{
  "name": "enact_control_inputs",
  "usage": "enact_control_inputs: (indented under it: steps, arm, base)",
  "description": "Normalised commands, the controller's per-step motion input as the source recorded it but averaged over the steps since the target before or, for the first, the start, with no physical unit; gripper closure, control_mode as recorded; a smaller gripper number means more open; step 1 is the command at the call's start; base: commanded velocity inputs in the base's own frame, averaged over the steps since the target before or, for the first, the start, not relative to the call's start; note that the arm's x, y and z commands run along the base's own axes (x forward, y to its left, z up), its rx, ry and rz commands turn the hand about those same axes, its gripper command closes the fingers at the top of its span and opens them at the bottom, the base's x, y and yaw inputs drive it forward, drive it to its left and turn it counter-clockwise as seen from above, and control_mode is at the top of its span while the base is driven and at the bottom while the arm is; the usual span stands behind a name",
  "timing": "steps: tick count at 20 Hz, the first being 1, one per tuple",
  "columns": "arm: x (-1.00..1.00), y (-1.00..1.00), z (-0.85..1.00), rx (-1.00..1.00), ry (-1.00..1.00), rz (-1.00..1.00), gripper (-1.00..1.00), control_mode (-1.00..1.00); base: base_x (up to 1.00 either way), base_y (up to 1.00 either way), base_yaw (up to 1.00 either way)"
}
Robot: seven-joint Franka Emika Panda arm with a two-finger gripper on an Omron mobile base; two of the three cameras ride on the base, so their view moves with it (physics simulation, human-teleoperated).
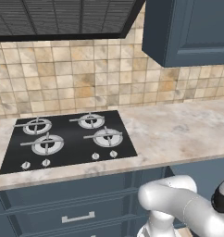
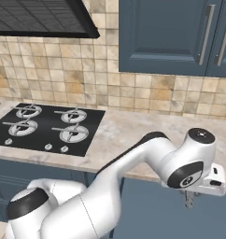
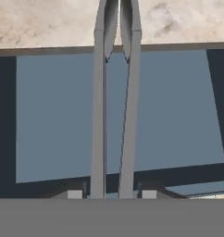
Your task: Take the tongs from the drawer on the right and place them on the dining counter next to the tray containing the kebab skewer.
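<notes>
The stone desk [image 1: 178,132] ran along the tiled wall [image 1: 86,78], carrying the black hob [image 1: 70,141] with its four burners, under a dark range hood [image 1: 63,18] and beside navy upper cabinets [image 2: 175,37]. Below the desk edge sat navy drawer fronts, one with a silver bar handle [image 1: 77,217]. The white arm [image 2: 133,172] reached forward and down past the desk's front edge, right of the hob. In the hand view, the open drawer [image 3: 53,120] showed its flat blue floor beneath the stone edge. The hand [image 3: 111,194] was clenched on the tongs [image 3: 99,115], whose two thin grey arms ran up between the fingertips, over the drawer toward the desk.
</notes>
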Motion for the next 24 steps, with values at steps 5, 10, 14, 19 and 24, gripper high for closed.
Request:
enact_control_inputs:
  steps: [5, 10, 14, 19, 24]
  arm:
    - [0.51, 0.55, 0.18, 0.00, -0.23, 0.05, 1.00, -1.00]
    - [0.58, 0.83, 0.11, 0.00, -0.12, 0.07, 1.00, -1.00]
    - [0.42, 1.00, 0.16, -0.03, 0.02, 0.03, 1.00, -1.00]
    - [0.39, 1.00, 0.13, -0.04, 0.01, 0.01, 1.00, -1.00]
    - [0.35, 1.00, 0.17, -0.03, 0.00, 0.01, 1.00, -1.00]
  base:
    - [0.00, 0.00, 0.00]
    - [0.00, 0.00, 0.00]
    - [0.00, 0.00, 0.00]
    - [0.00, 0.00, 0.00]
    - [0.00, 0.00, 0.00]
